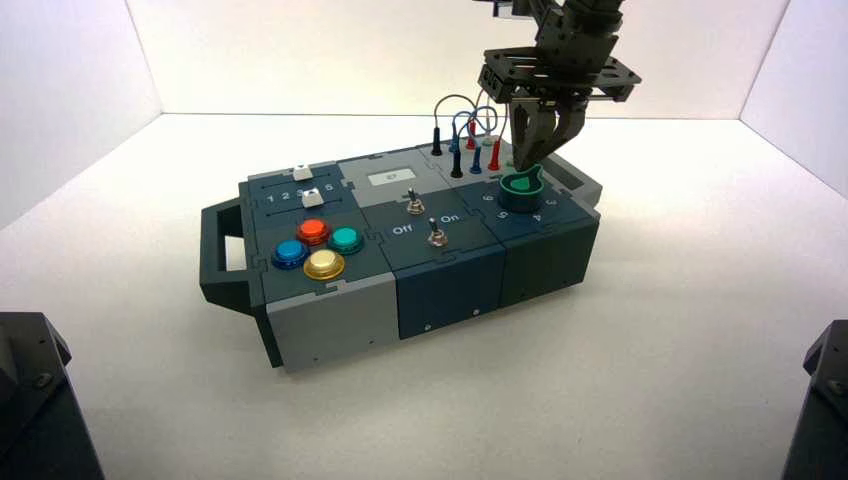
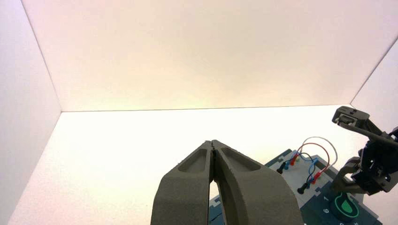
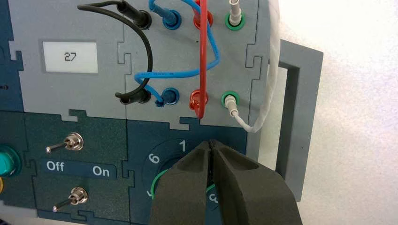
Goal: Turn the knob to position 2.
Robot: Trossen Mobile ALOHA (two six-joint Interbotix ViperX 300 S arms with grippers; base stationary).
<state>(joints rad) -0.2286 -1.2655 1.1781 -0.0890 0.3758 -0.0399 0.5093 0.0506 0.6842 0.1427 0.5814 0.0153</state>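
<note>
High view, near to far: the idle left gripper, fingers pressed together, is parked out of view; the small glossy green teardrop-shaped knob sits on the box's dark blue right-hand panel; the right gripper, tips together, is placed at it, presumably to push its point round. Both wrist views read white numeral 1; position 2 is hidden.

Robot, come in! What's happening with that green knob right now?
Right gripper shut, at green knob. Left gripper parked, front left. Knob's pointing unclear: right fingers block the close view.
</note>
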